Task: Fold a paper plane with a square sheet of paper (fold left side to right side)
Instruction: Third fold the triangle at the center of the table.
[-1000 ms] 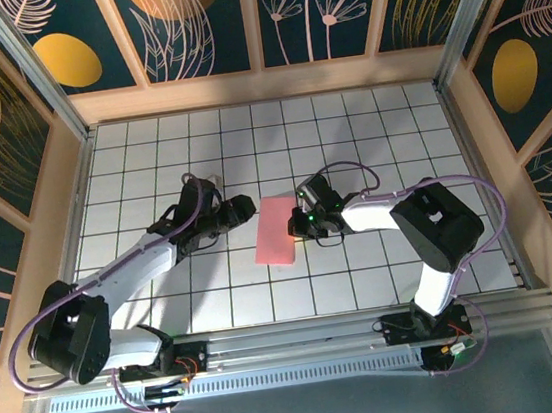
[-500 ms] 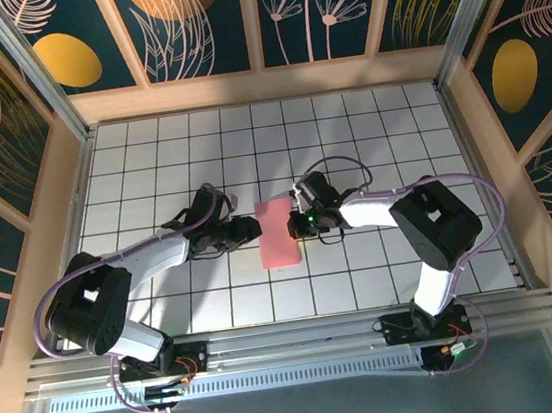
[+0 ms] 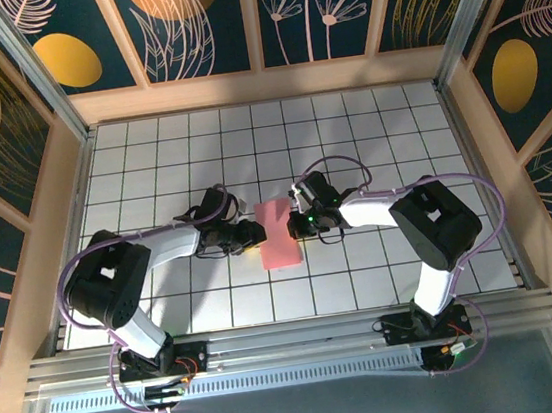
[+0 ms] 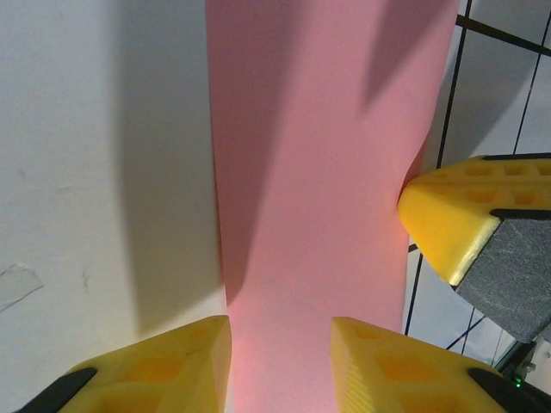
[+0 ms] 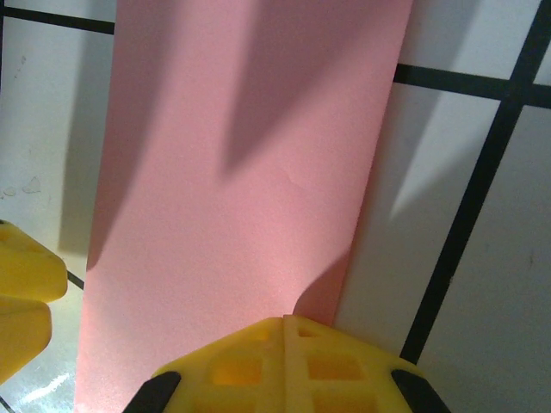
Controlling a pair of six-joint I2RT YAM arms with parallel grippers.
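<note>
The square sheet of paper lies on the tiled table as a narrow salmon-pink strip, folded over on itself. My left gripper sits low at its left long edge. In the left wrist view the paper runs away between the fingers of my left gripper, which stand apart, one over the bare tile and one over the paper: open, holding nothing. My right gripper is shut, and in its wrist view its joined tips press down on the right edge of the paper.
White tiles with black grid lines surround the paper. Wooden walls fence the table. One yellow finger of the right gripper shows at the paper's far edge in the left wrist view, and the left fingers show in the right wrist view.
My left arm has swung in to the paper's left edge and lowered, its jaws narrowing. The right gripper has stayed shut on the right edge.
</note>
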